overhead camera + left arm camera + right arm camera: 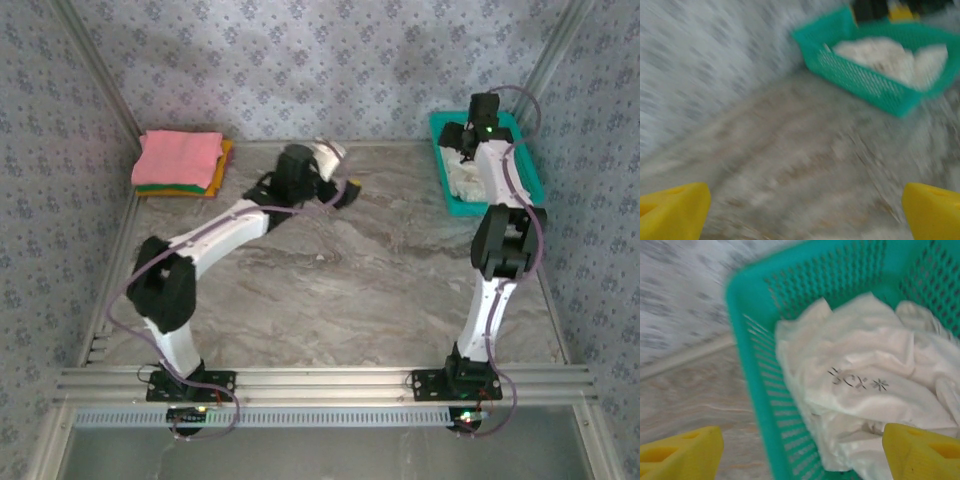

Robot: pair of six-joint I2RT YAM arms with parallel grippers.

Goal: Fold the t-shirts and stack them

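A crumpled white t-shirt with a small dark chest mark lies in the teal mesh basket at the back right of the table. My right gripper hovers open over the basket's left wall, one yellow finger outside the basket and the other over the shirt. The top view shows that gripper above the basket. A folded stack with the pink shirt on top of green and orange ones sits at the back left. My left gripper is open and empty over the back middle of the table, facing the basket.
Patterned walls close in the marble table at the back and both sides. An aluminium rail runs along the near edge by the arm bases. The left wrist view is smeared by motion.
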